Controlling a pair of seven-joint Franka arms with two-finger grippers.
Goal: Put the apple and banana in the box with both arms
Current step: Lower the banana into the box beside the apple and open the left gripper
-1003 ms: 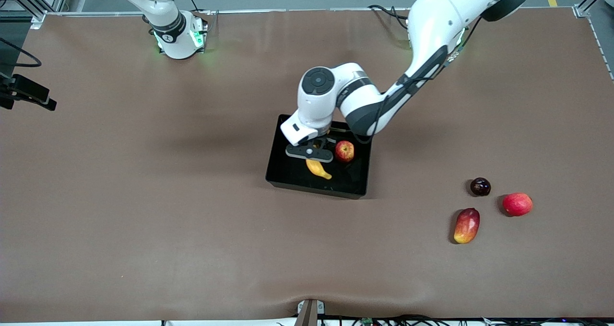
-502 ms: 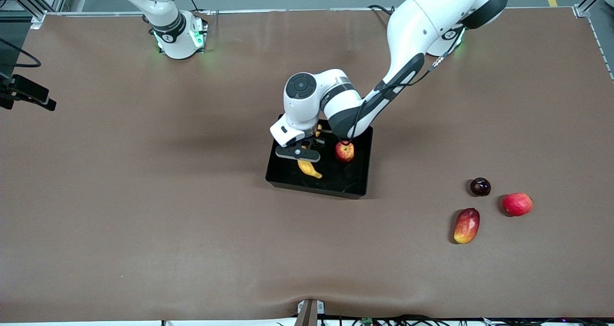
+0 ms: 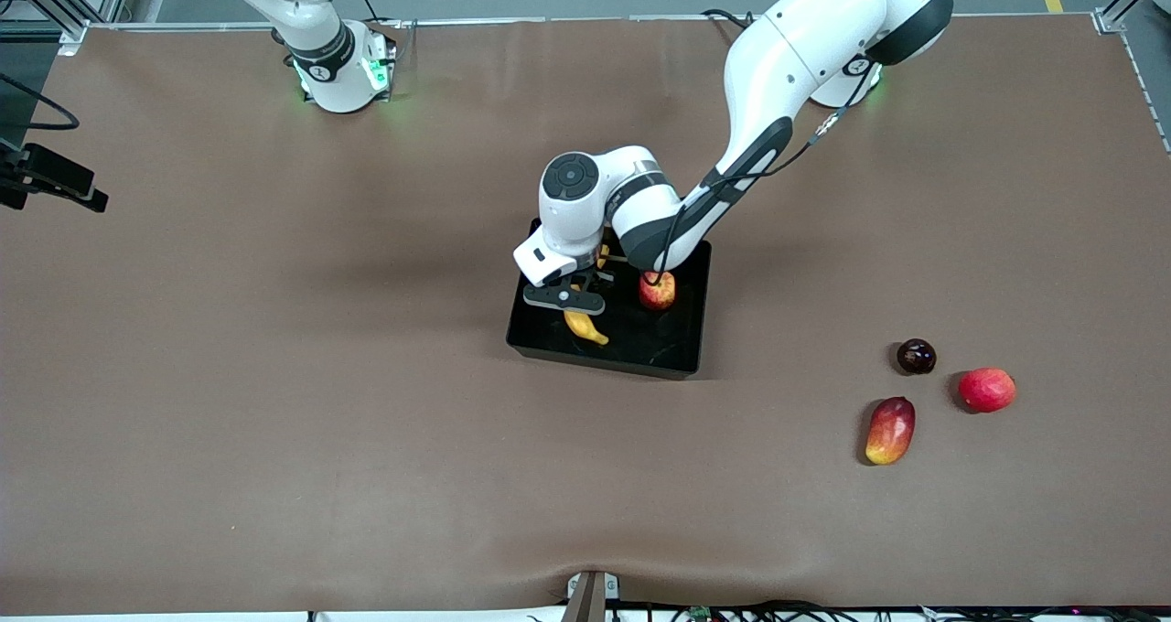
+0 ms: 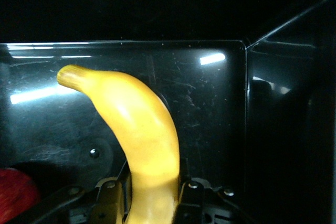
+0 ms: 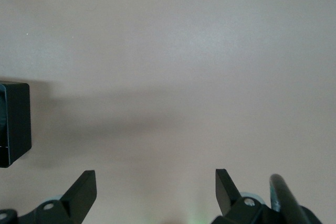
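Observation:
The black box [image 3: 682, 352] sits mid-table. The apple [image 3: 657, 291], red with yellow streaks, lies inside it at the end toward the left arm. My left gripper [image 3: 578, 300] is low inside the box and shut on the yellow banana [image 3: 586, 327], whose tip points toward the front camera. In the left wrist view the banana [image 4: 142, 129] runs up from between the fingers over the box floor [image 4: 210, 108], and a red edge of the apple [image 4: 16, 192] shows. My right gripper [image 5: 156, 187] is open over bare table near its base, with a box corner [image 5: 14, 124] in its view.
Toward the left arm's end of the table lie a dark round fruit [image 3: 916, 356], a plain red round fruit [image 3: 987, 390] and an oblong red-yellow mango [image 3: 890, 430]. My black right gripper [image 3: 50, 183] juts in at the right arm's end.
My left gripper has moved with the banana toward the right arm's end of the box and sunk lower. The apple and the right arm have not moved.

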